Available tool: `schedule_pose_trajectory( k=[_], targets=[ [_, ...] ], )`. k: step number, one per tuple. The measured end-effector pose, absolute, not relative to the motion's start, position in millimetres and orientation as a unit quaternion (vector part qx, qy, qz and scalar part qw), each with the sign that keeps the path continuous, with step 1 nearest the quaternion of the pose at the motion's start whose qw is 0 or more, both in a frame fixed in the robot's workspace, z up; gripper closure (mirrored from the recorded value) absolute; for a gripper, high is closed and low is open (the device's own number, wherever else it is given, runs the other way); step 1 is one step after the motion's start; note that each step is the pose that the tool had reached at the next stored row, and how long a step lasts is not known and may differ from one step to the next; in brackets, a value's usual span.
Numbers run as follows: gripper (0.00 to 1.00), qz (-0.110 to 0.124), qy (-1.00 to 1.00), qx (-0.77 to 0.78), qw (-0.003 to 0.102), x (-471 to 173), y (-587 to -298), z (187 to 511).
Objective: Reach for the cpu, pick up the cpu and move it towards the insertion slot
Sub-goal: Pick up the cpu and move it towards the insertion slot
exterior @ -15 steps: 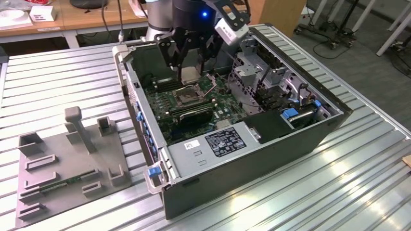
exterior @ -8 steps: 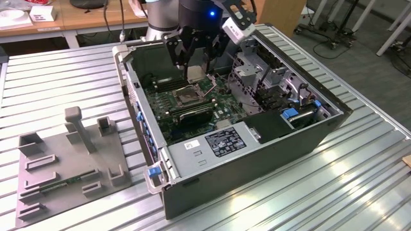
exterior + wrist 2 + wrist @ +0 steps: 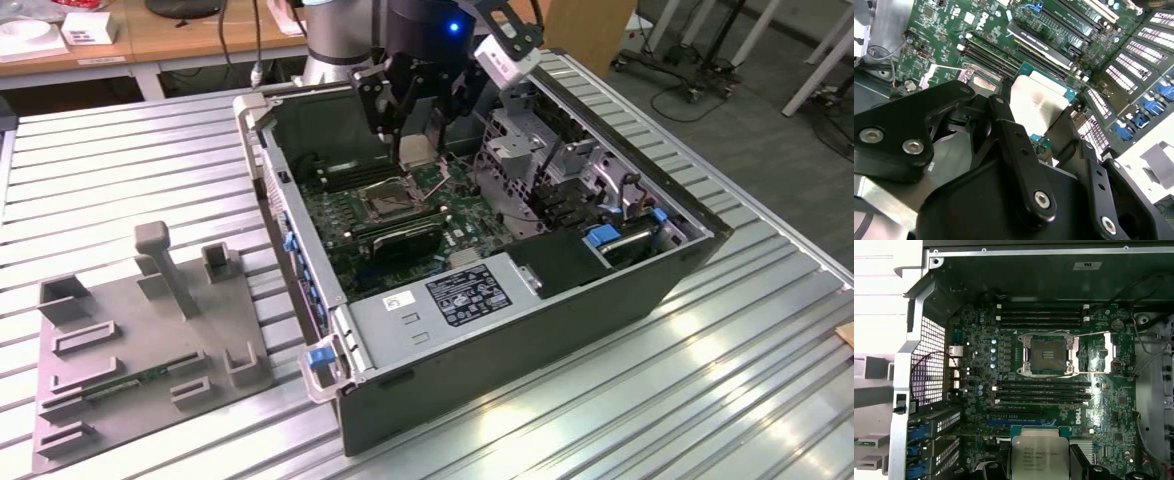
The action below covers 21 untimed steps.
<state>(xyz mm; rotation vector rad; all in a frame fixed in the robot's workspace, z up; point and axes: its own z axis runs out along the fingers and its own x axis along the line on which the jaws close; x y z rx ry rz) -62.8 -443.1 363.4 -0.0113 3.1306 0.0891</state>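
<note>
My gripper (image 3: 416,150) hangs inside the open computer case (image 3: 534,330), over the green motherboard (image 3: 387,215). It is closed narrowly on the cpu (image 3: 1036,107), black fingers (image 3: 1019,150) pressing the chip's opposite edges; in the second wrist view the silver face shows between them. In the first wrist view the cpu (image 3: 1040,455) sits held above the board, silver lid with a green rim, off the board surface.

The insertion slot (image 3: 1048,355) is apart from the cpu in the first wrist view, with a bank of long black memory slots (image 3: 1041,392) between them. Slot has a dark centre and silvery frame, and its load plate (image 3: 1094,352) is flipped open to one side. In the exterior view the insertion slot (image 3: 390,198) lies just below and near my gripper.

Case stands on the ribbed metal counter (image 3: 747,360). A grey plastic fixture plate (image 3: 134,345) lies on the counter to the exterior view's left, close beside the case.
</note>
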Motion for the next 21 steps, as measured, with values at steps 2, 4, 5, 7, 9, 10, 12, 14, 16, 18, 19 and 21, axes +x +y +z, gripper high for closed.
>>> schedule_pose_trajectory(
  k=[2,4,5,7,9,10,12,14,16,18,19,21],
  targets=[
    [0.46,0.028,1.0,-0.004,0.005,-63,-443,363],
    [0.46,0.028,1.0,-0.004,0.005,-63,-443,363],
    [0.46,0.028,1.0,-0.004,0.005,-62,-443,363],
    [0.46,0.028,1.0,-0.004,0.005,-62,-443,363],
    [0.46,0.028,1.0,-0.004,0.005,-62,-443,363],
    [0.46,0.028,1.0,-0.004,0.005,-62,-443,363],
    [0.46,0.028,1.0,-0.004,0.005,-62,-443,363],
    [0.46,0.028,1.0,-0.004,0.005,-62,-442,363],
    [0.46,0.028,1.0,-0.004,0.005,-62,-440,363],
    [0.46,0.028,1.0,-0.004,0.005,-62,-437,363],
    [0.46,0.029,1.0,-0.004,0.005,-62,-436,363],
    [0.46,0.029,1.0,-0.004,0.005,-62,-432,362]
  ],
)
